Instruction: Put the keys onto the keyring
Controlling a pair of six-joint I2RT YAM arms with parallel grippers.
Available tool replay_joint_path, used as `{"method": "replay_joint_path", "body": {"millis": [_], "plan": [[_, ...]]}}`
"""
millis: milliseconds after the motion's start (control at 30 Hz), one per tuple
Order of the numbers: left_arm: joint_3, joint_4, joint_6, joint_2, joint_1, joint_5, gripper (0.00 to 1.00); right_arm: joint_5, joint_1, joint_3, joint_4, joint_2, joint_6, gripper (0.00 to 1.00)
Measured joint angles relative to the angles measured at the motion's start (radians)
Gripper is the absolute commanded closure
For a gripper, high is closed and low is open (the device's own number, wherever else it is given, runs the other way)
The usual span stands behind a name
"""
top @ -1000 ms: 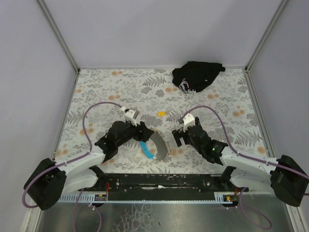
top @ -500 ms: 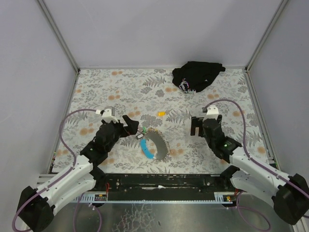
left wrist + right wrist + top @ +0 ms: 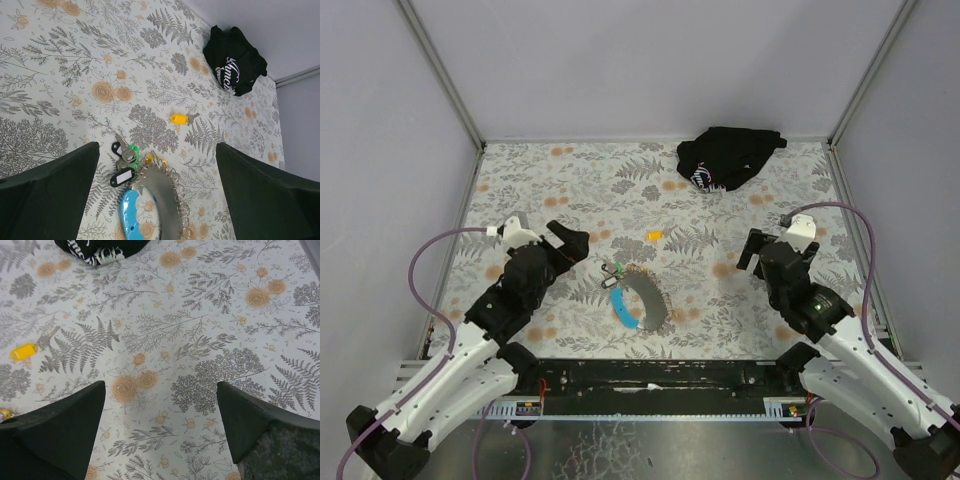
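Both claws are held spread wide above the flower-printed counter (image 3: 520, 180), and nothing is pinched in either: the left claw (image 3: 567, 240) and the right claw (image 3: 758, 250) hang empty. The black cloth bundle (image 3: 728, 157) lies far beyond both, nearer the right claw, and is no part of the job.

The lanyard strap (image 3: 167, 200) is judged soft and limp. If it were pulled, everything on it would be dragged along, so it is better pinned than lifted. It is found just ahead of the left claw, between the lines of its fingers, and well off to the left of the right claw.

The keyring (image 3: 132, 159) at the strap's end is thin, stiff and probably slippery. A hold across the wire, away from the tags, is suggested.

The keys (image 3: 120, 144) beside it are light, hard and flat on the counter, so a grip by the broad head or by a plastic tag would be surer than one by the blade. Whether they are already threaded cannot be told.

The yellow-tagged key (image 3: 179, 118) lies apart, further ahead of the left claw, and is best taken by its tag.

As to looks, the strap is grey with a bright blue end and is curled in an arc. Green and black tags are seen at the ring. The keys are small and silvery.
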Motion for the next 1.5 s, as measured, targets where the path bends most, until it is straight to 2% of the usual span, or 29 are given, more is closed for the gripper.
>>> {"method": "replay_joint_path", "body": {"millis": [133,333,767,1267,1500], "plan": [[-0.033,-0.002,0.0,-0.053,0.0,0.014,0.0,-0.02,0.0,-0.027,0.021,-0.081,0.009,0.01],[-0.09,0.002,0.052,-0.094,0.0,0.07,0.0,-0.122,0.0,-0.152,0.103,-0.233,-0.025,0.01],[-0.106,0.105,0.164,0.044,0.001,0.209,0.0,-0.245,0.0,-0.176,0.184,-0.22,-0.074,0.01],[-0.276,0.259,0.227,-0.101,0.004,0.177,0.0,-0.227,0.0,-0.212,0.217,-0.284,-0.114,0.01],[-0.293,0.273,0.237,-0.156,0.004,0.154,0.0,-0.227,0.0,-0.223,0.224,-0.304,-0.119,0.01]]}}
